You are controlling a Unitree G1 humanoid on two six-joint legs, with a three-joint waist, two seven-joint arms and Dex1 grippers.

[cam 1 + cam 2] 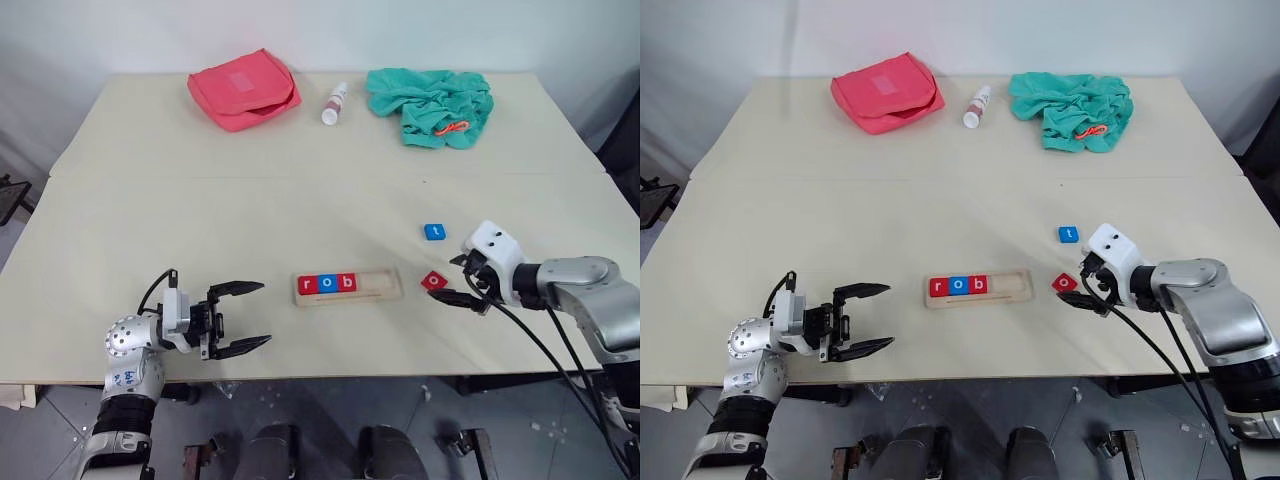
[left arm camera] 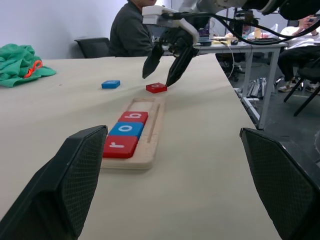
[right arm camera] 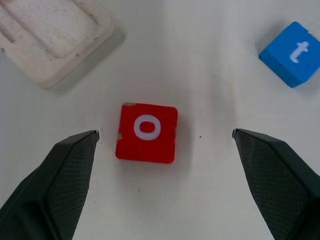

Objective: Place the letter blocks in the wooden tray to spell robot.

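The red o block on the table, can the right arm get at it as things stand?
Probably yes. The right gripper hangs just above the red o block with its fingers open on either side. The block lies alone on the table, apart from the wooden tray and the blue t block.

White lowercase letters stand on the tops of the blocks. In the tray [image 1: 385,291] three blocks lie side by side and read "r", "o", "b": the red r block [image 1: 307,285], the blue o block [image 1: 326,284] and the red b block [image 1: 345,283]. On the table [image 1: 200,220], just beside the tray's bare end, a second red block [image 3: 147,133] bears "o". Farther off, a blue block [image 3: 292,54] bears "t". The small bottle [image 1: 334,103] at the far side carries a label too small to read.
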